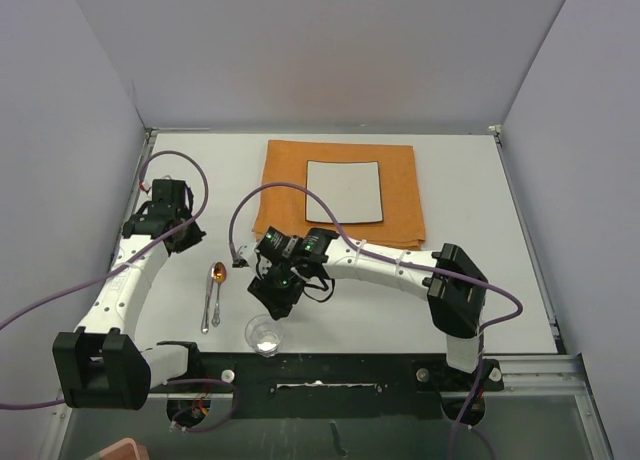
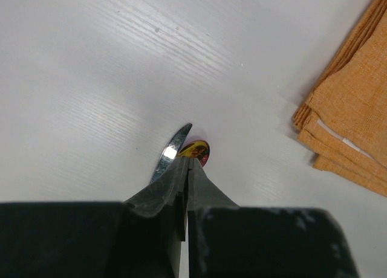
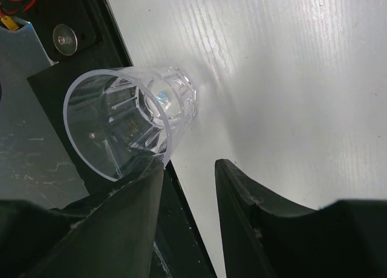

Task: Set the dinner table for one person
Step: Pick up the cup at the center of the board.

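The dinner table (image 1: 460,180) is a large white tabletop. An orange folded cloth (image 1: 340,190) lies at the back with a small square white plate (image 1: 343,190) on it. A spoon (image 1: 217,274) and a second silver utensil (image 1: 206,310) lie side by side at the front left. A clear glass (image 1: 265,335) stands near the front edge. My left gripper (image 1: 185,235) is shut and empty, left of the spoon; its tips (image 2: 188,160) hover just short of the spoon bowl (image 2: 198,150). My right gripper (image 1: 272,298) is open just above the glass (image 3: 130,118), which sits outside the jaws by the left finger (image 3: 142,199).
A black mounting rail (image 1: 350,365) runs along the table's near edge right beside the glass. Grey walls close in the left, back and right sides. The cloth's folded corner (image 2: 351,121) shows at the right of the left wrist view. Purple cables loop over both arms.
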Controlling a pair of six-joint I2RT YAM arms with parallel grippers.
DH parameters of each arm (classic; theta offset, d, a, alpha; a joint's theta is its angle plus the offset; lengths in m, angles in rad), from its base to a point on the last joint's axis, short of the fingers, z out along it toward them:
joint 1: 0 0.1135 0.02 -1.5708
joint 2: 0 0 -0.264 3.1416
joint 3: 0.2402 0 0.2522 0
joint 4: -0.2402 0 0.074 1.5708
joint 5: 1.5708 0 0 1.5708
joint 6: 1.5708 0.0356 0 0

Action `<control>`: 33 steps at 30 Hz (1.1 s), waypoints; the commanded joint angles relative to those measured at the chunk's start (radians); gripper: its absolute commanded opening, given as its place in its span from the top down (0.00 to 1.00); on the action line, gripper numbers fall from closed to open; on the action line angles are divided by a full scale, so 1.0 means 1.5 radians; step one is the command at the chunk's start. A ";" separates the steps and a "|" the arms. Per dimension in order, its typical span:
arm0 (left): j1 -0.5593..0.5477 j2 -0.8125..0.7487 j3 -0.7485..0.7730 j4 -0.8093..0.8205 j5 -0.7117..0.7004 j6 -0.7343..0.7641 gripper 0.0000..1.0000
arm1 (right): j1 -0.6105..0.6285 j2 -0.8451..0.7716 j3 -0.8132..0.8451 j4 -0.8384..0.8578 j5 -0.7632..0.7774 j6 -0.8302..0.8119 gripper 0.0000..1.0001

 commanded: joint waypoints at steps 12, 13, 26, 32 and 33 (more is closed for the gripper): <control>0.005 -0.021 0.027 0.034 0.006 0.010 1.00 | 0.025 0.030 0.040 -0.010 -0.010 -0.014 0.66; 0.005 -0.021 0.028 0.034 0.006 0.010 1.00 | 0.027 0.036 0.043 -0.016 -0.009 -0.016 0.73; 0.005 -0.013 0.032 0.037 0.006 0.007 1.00 | 0.032 0.051 0.056 -0.046 -0.004 -0.046 1.00; 0.005 -0.014 0.029 0.039 0.006 0.007 1.00 | 0.028 0.013 0.039 -0.034 0.035 -0.055 1.00; 0.005 -0.014 0.028 0.039 0.006 0.007 1.00 | 0.025 0.004 0.037 -0.033 0.061 -0.054 1.00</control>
